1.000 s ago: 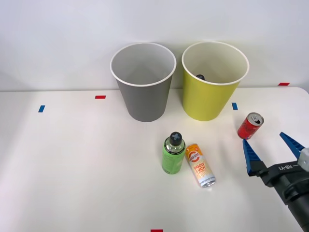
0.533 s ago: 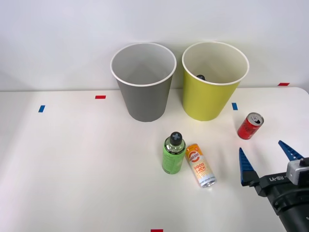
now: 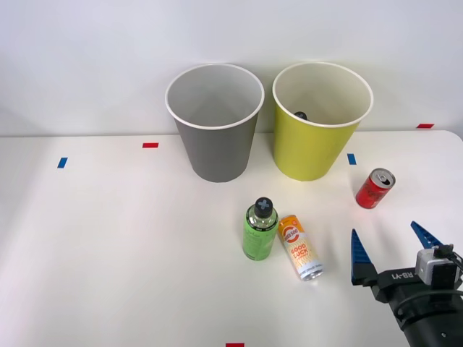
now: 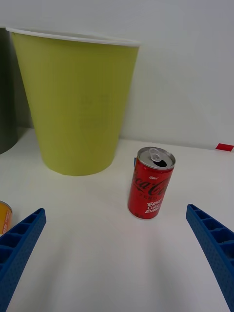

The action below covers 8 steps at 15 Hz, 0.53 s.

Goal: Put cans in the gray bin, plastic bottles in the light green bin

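Observation:
A small red can (image 3: 375, 189) (image 4: 150, 184) stands upright on the white table, right of the light green bin (image 3: 321, 120) (image 4: 78, 97). The slim orange-white can (image 3: 300, 247) lies on its side at mid-table, its end at the wrist view's edge (image 4: 4, 214). The green plastic bottle (image 3: 260, 229) with a black cap stands beside that can. A black cap (image 3: 299, 115) shows inside the light green bin. The gray bin (image 3: 215, 120) stands to the left of it. My right gripper (image 3: 391, 249) (image 4: 117, 265) is open, low at the front right, nearer than the red can, with nothing between its fingers.
Small red and blue tape marks (image 3: 150, 145) dot the table (image 3: 108, 246). A white wall (image 3: 87, 58) rises close behind the bins. The table's right edge curves near the red can.
My right gripper has drawn back toward the table's front edge and slightly left, away from the red can. It stays open. The cans, bottle and bins have not moved.

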Tool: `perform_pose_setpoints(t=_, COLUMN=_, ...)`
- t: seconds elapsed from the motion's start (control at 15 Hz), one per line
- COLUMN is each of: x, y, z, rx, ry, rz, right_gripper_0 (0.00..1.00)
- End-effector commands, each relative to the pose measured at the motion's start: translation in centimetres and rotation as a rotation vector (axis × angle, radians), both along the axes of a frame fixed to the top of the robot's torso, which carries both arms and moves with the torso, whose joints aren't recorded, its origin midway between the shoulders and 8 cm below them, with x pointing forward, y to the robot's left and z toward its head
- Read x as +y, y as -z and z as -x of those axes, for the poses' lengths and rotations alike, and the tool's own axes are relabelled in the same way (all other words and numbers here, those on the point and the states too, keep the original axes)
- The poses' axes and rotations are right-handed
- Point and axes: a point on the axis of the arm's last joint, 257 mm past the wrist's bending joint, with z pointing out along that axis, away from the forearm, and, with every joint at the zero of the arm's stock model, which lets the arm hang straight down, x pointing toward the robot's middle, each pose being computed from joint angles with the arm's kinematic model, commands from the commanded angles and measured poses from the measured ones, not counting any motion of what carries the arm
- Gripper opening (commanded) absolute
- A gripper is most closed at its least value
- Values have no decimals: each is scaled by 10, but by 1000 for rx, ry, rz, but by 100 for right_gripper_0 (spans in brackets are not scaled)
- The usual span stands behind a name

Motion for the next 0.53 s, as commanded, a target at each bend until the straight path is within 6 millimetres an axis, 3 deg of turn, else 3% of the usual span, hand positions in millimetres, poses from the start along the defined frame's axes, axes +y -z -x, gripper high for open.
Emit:
perform_pose_setpoints(t=0.07, x=-5, y=3, z=3, rx=5, ry=30, rz=-1, right_gripper_0=100)
perform_pose_setpoints(t=0.27, x=-11, y=3, z=4, rx=6, ry=31, rz=47, right_gripper_0=100)
perform_pose_setpoints(t=0.53, x=-7, y=2, z=5, rx=6, ry=22, rz=-105, right_gripper_0=100)
